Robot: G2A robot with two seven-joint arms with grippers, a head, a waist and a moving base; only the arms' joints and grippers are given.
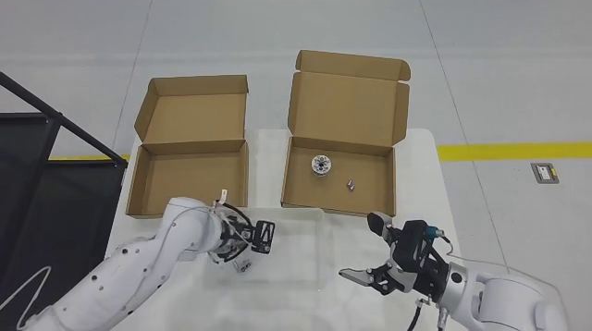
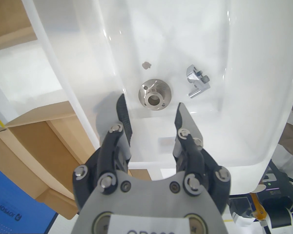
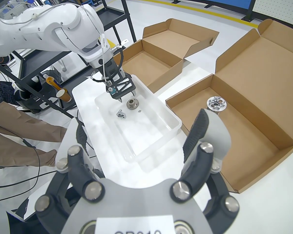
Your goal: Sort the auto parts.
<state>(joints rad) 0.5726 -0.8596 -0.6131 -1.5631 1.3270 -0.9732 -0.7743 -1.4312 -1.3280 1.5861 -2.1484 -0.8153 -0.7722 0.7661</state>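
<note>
Left gripper sits over the clear tray, at the tray end nearest the worktop's left edge. Jaws are apart with nothing between them, and the tips hang well above the metal flange. They do not touch it.

Loose on the tray floor:
- flange, lying flat with its bore up
- shiny bracket just beside it, not touching
- small grey chip near the flange, on its other side

The tray lies on the worktop in the middle, toward the near edge (near meaning the robot's side).

Right gripper hangs above the worktop between the tray and the right edge, close to the near edge. Its jaws are spread wide and empty.

Two open cardboard boxes stand along the far edge, with their lids folded back past it:
- Left box is at the far-left corner.
- Right box is toward the far-right corner. It holds a round hub lying flat and a small metal piece near it, the two apart.
</note>
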